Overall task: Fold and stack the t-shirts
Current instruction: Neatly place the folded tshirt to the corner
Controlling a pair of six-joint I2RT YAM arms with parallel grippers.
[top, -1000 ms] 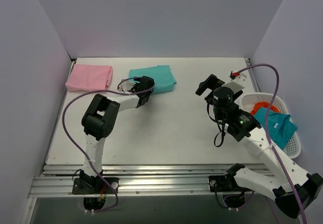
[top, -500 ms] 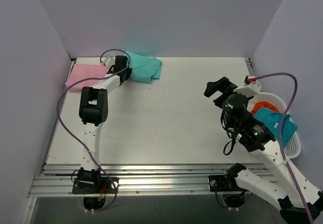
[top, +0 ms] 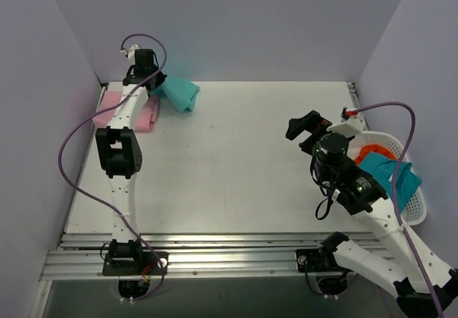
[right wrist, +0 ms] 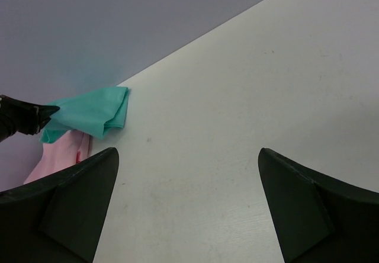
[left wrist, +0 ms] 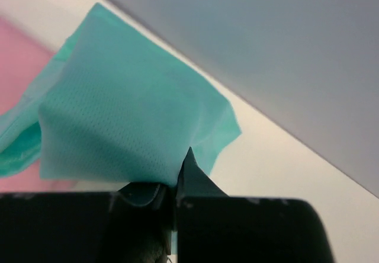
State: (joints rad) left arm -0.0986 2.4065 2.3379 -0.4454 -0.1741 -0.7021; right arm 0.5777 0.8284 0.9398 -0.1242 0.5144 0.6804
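A folded turquoise-green t-shirt hangs lifted at the table's back left, and my left gripper is shut on its edge. In the left wrist view the jaws of my left gripper pinch the turquoise-green t-shirt, which drapes away from them. A folded pale pink t-shirt lies flat beneath and to the left, partly hidden by the arm; the pink t-shirt also shows under the green one. My right gripper hovers open and empty over the right half of the table; the right wrist view shows my right gripper wide apart.
A white basket stands at the right edge, holding an orange item and a teal cloth. The back wall runs close behind the shirts and the left wall beside them. A purple cable loops beside the left arm.
My left gripper shut on the turquoise-green t-shirt and carried it left and back, up beside the pink one. My right arm drew back a little to the right.
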